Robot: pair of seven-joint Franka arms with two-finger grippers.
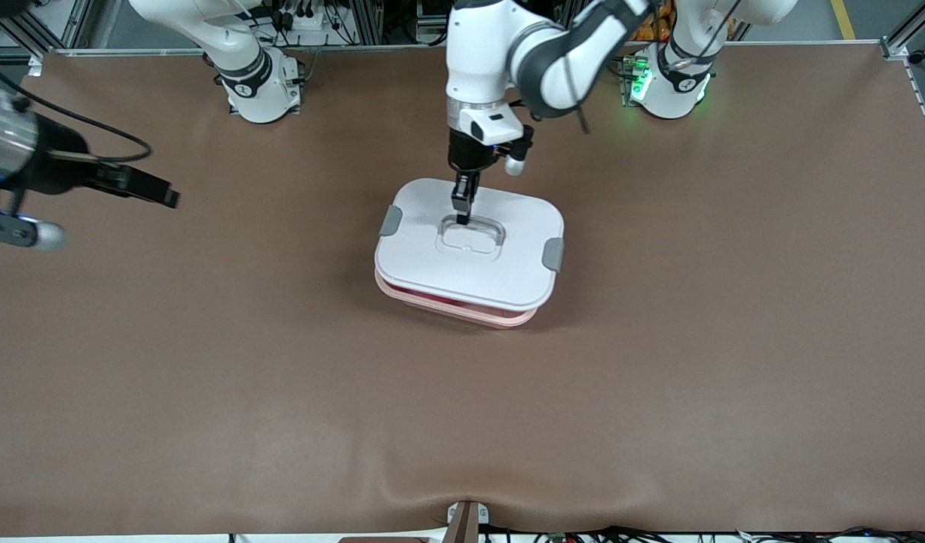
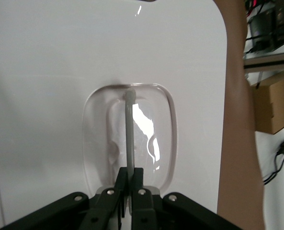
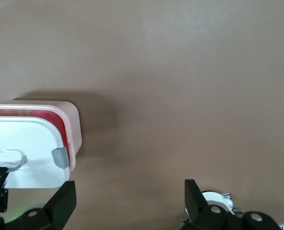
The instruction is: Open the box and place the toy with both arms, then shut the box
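Here, left gripper (image 2: 128, 191) pinches white flat lid's (image 1: 432, 260) thin grey handle (image 2: 130, 129), seen from the wrist and the front; right gripper (image 3: 127, 201) hangs wide open, empty.

Readable text: none is showing in any of the three views.
Lid (image 1: 470, 241): it is showing no label, brand or number on its white surface.
Box (image 1: 462, 308): its pink wall is carrying no print that can be read.
Arm bases (image 1: 262, 87): each is bearing a small dark round mark, too small to read.
Cardboard carton (image 2: 275, 105): it is showing a plain brown face with no legible lettering.
Table (image 1: 462, 422): the brown surface is bearing no signs or markings.
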